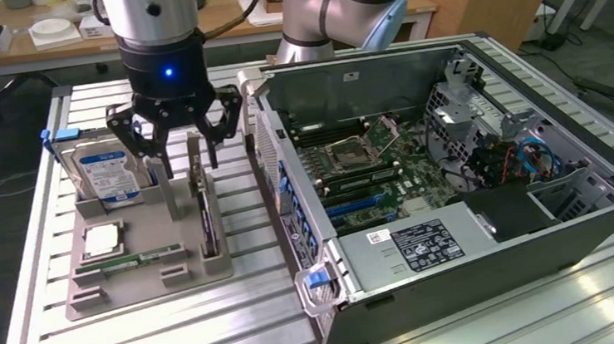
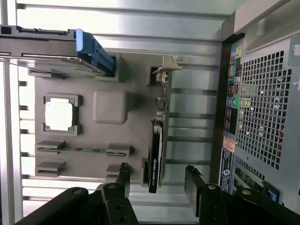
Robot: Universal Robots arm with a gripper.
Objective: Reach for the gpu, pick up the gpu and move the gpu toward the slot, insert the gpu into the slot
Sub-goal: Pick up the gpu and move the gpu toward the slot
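I hold the gripper (image 1: 187, 172) just above the gpu (image 1: 207, 222), fingers (image 2: 123, 176) apart. The gpu stands on edge between them, its long axis crosswise to their gap.

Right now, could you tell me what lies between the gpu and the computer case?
In the wrist view, bare table slats separate the gpu from the computer case; one gripper finger hangs above them.

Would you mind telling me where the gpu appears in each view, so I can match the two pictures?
Exterior view: the gpu stands on edge in the grey holder, on its side nearest the computer case, just under the tool.
Wrist view: the gpu is seen edge-on along the grey holder, on the side facing the computer case.
Shared landmark: the square silver chip lying in the holder.
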